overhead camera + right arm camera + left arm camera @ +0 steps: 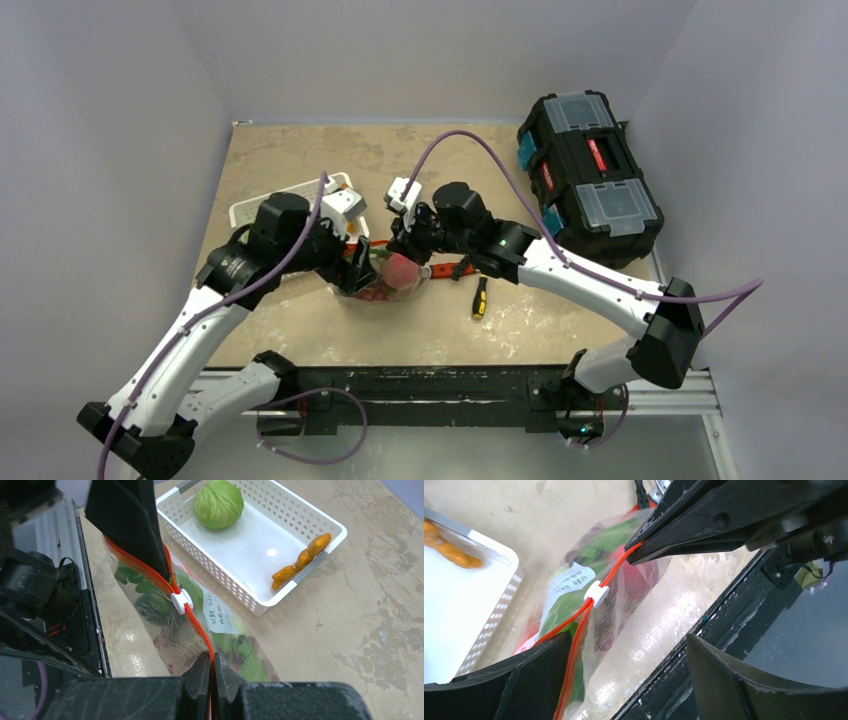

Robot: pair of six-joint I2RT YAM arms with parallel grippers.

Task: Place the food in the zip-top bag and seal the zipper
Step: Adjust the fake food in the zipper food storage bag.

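Note:
The clear zip-top bag (385,285) hangs between my two grippers, above the table. It holds leafy greens (250,655), a pink peach (400,268) and dark red grapes (636,580). My right gripper (211,662) is shut on the red-orange zipper (197,625) at one end. A white slider (181,601) sits mid-strip. My left gripper (626,645) is open wide; its left finger (524,680) sits between the zipper's two parted strands at the other end. A green cabbage (218,503) and an orange-brown dough twist lie in the white basket (295,510).
A black toolbox (590,175) stands at the back right. A yellow-and-black screwdriver (480,297) and a red-handled tool (455,268) lie right of the bag. The table's black front rail (724,625) runs well in front of the bag.

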